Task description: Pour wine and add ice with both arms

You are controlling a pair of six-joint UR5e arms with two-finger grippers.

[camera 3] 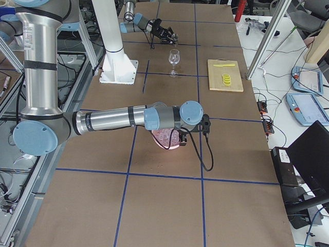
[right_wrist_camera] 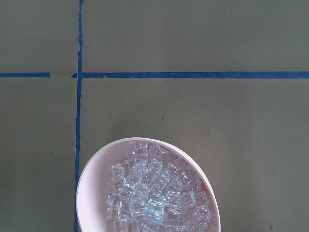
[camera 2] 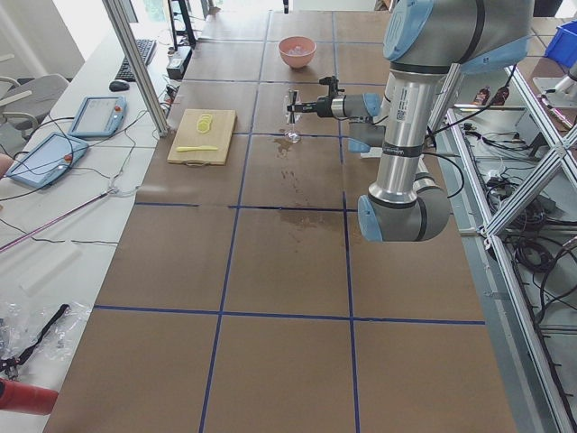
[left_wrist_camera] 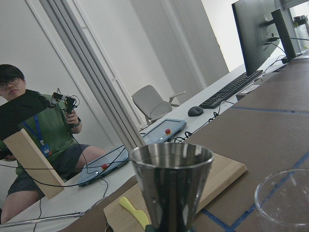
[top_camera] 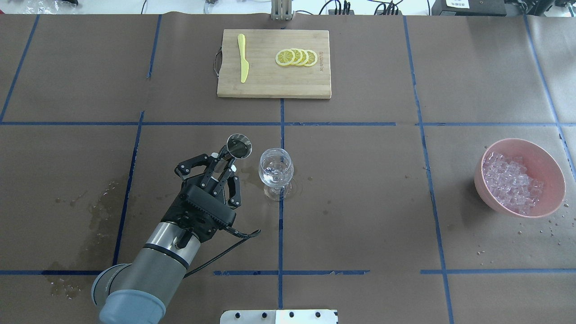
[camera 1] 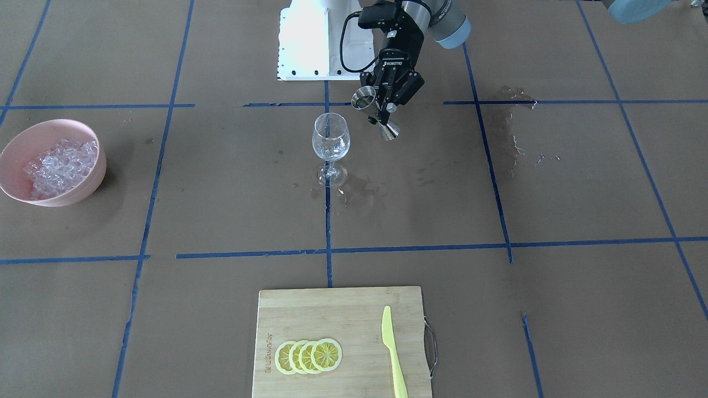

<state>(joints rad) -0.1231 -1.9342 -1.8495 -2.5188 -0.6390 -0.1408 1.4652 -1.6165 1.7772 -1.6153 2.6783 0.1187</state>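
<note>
My left gripper (top_camera: 222,161) is shut on a steel jigger (top_camera: 238,146) and holds it tilted above the table, just left of the clear wine glass (top_camera: 276,168). The jigger (camera 1: 378,115) and the glass (camera 1: 331,138) also show in the front view. No dark wine shows in the glass; I cannot tell what the jigger (left_wrist_camera: 171,183) holds. The ice (top_camera: 510,182) lies heaped in a pink bowl (top_camera: 554,180) at the far right. My right gripper (camera 3: 183,138) hangs over that bowl; I cannot tell whether it is open. Its wrist view shows the ice (right_wrist_camera: 154,193) below.
A bamboo cutting board (top_camera: 270,81) at the table's far side carries lemon slices (top_camera: 297,57) and a yellow knife (top_camera: 243,63). Wet stains (top_camera: 101,207) mark the brown paper on the left. A white stand base (top_camera: 279,316) sits at the near edge.
</note>
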